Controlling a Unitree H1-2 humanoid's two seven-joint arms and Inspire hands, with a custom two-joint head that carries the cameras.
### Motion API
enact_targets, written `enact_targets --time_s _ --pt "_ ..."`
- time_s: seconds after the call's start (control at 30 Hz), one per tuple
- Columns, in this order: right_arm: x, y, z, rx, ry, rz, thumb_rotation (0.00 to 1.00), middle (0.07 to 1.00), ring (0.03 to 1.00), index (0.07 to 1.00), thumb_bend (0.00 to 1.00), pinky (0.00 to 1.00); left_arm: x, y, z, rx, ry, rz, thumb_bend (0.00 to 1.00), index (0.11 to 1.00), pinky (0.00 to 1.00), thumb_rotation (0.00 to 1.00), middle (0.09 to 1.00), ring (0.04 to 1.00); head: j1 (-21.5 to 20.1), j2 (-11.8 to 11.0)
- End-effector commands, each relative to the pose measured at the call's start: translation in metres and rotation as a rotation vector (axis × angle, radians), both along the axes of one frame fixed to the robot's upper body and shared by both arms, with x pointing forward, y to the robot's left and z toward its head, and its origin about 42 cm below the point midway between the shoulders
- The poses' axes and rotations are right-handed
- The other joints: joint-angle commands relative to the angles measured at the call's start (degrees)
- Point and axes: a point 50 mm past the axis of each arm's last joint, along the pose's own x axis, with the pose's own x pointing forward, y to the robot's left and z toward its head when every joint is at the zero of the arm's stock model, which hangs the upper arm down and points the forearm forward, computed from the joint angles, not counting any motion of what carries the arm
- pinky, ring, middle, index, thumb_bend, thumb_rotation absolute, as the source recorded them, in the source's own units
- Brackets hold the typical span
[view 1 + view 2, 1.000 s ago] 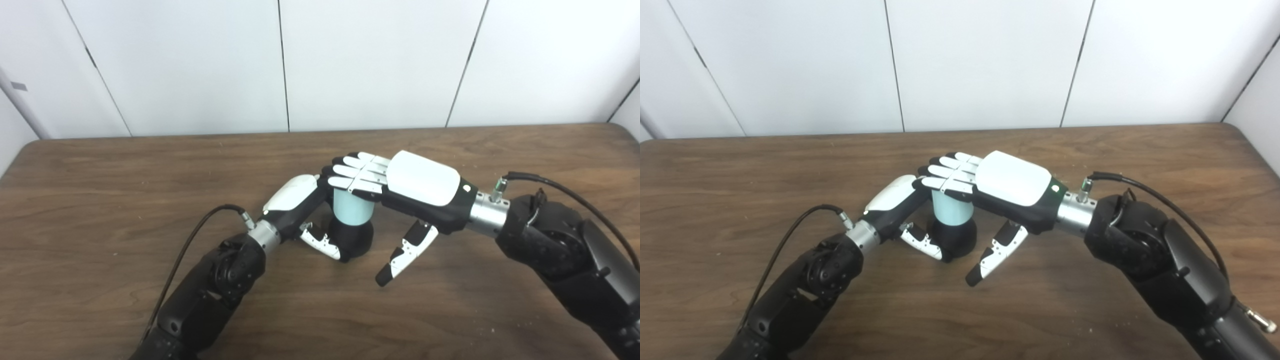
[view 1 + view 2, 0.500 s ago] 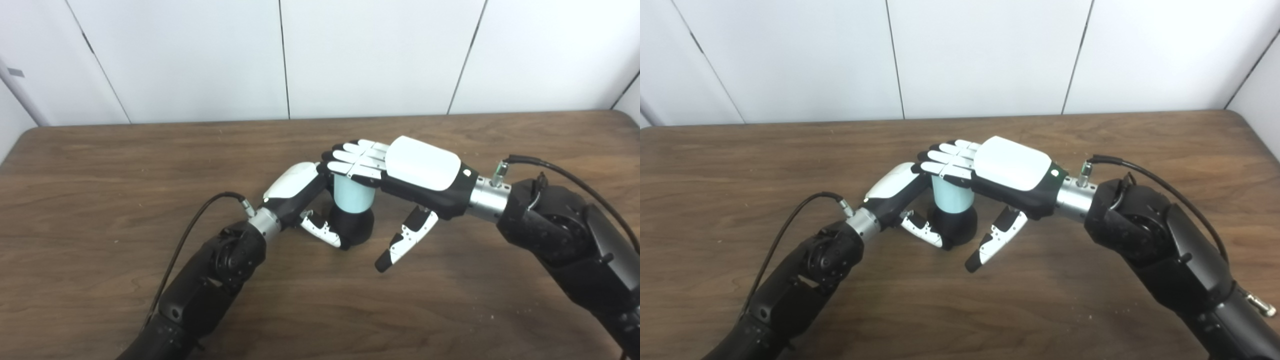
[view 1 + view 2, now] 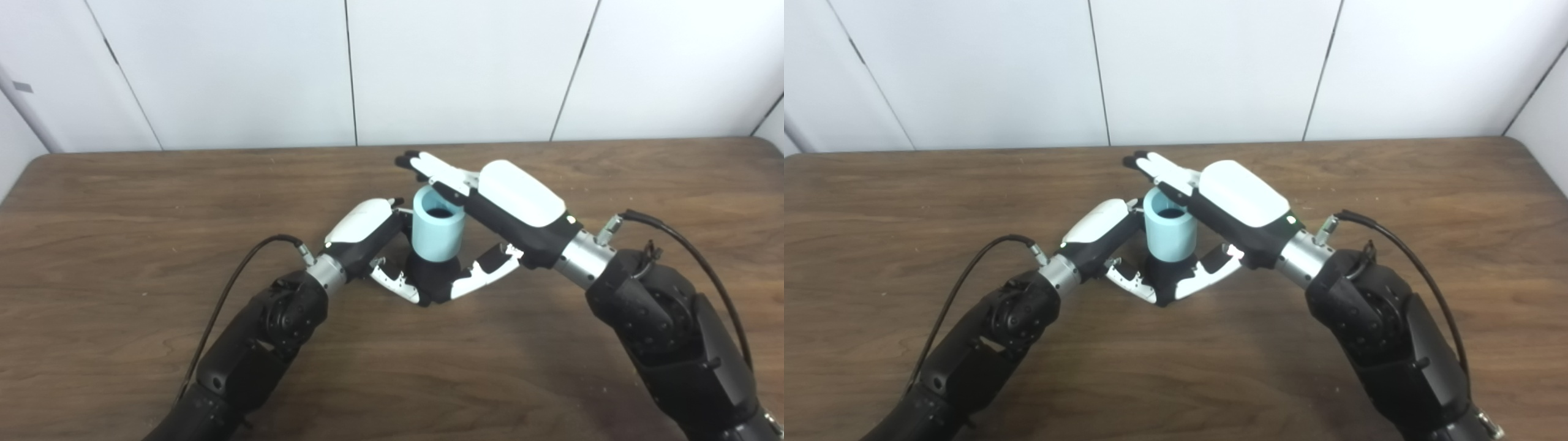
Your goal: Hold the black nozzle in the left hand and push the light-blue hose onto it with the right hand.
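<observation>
Hose [image 3: 436, 228] bore dark in both views

Left arm: we reach in from lower left, forearm angled up toward the centre.
Left robot hand [image 3: 367, 236]: our fingers curl closed, thumb tucked low.
Right arm: we come in from lower right, wrist raised.
Right robot hand [image 3: 490, 205]: our fingers [image 3: 429, 166] stretch out straight, thumb pointing down and inward.

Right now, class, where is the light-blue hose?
The light-blue hose stands upright mid-table on the black nozzle, between the left hand and the right hand, its open top showing.
</observation>
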Motion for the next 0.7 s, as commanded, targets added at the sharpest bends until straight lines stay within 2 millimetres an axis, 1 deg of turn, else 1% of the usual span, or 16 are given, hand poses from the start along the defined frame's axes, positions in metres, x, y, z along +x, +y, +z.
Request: enact_targets --time_s 0.0,0.17,0.23,0.33,0.43,0.5,0.57,0.63,0.67 --pt "0.001 -0.005 0.019 0.062 -0.088 -0.038 0.15 1.000 0.840 0.980 0.67 0.62 -0.006 0.015 -0.029 0.117 0.090 0.032 0.52 0.496 1.00 0.00 0.472 0.597 0.05 0.02" --pt "0.001 -0.004 0.015 0.119 -0.052 -0.079 0.10 1.000 0.786 0.980 0.72 0.56 -0.006 0.014 -0.030 0.122 0.092 0.030 0.52 0.495 1.00 0.00 0.474 0.599 0.10 -0.26" --pt "0.000 -0.005 0.013 0.129 -0.027 -0.085 0.09 1.000 0.780 0.981 0.73 0.56 -0.005 0.013 -0.029 0.124 0.094 0.029 0.52 0.497 1.00 0.00 0.472 0.600 0.10 -0.26" --pt "0.001 -0.011 0.013 0.160 0.049 -0.078 0.09 1.000 0.782 0.989 0.74 0.56 -0.006 0.014 -0.028 0.124 0.095 0.027 0.52 0.497 1.00 0.00 0.471 0.599 -0.14 -0.43" --pt "0.002 -0.016 0.015 0.171 0.097 -0.045 0.28 1.000 0.792 0.993 0.69 0.59 -0.007 0.015 -0.028 0.119 0.092 0.026 0.52 0.497 1.00 0.00 0.471 0.601 -0.20 -0.40" --pt "0.002 -0.019 0.017 0.190 0.113 -0.027 0.34 1.000 0.796 0.992 0.67 0.59 -0.007 0.015 -0.029 0.116 0.091 0.025 0.52 0.497 1.00 0.00 0.470 0.602 -0.16 -0.48" --pt "0.003 -0.021 0.018 0.209 0.126 -0.019 0.37 1.000 0.798 0.992 0.64 0.60 -0.007 0.015 -0.029 0.115 0.090 0.025 0.52 0.497 1.00 0.00 0.470 0.602 -0.23 -0.42" --pt "0.004 -0.024 0.016 0.245 0.150 -0.043 0.36 0.996 0.798 0.992 0.62 0.60 -0.007 0.014 -0.030 0.117 0.090 0.025 0.52 0.497 1.00 0.00 0.471 0.602 -0.10 -0.26" --pt "0.005 -0.026 0.013 0.270 0.168 -0.068 0.25 0.948 0.783 0.977 0.58 0.59 -0.007 0.014 -0.030 0.117 0.091 0.025 0.52 0.495 1.00 0.00 0.474 0.602 0.08 -0.22"
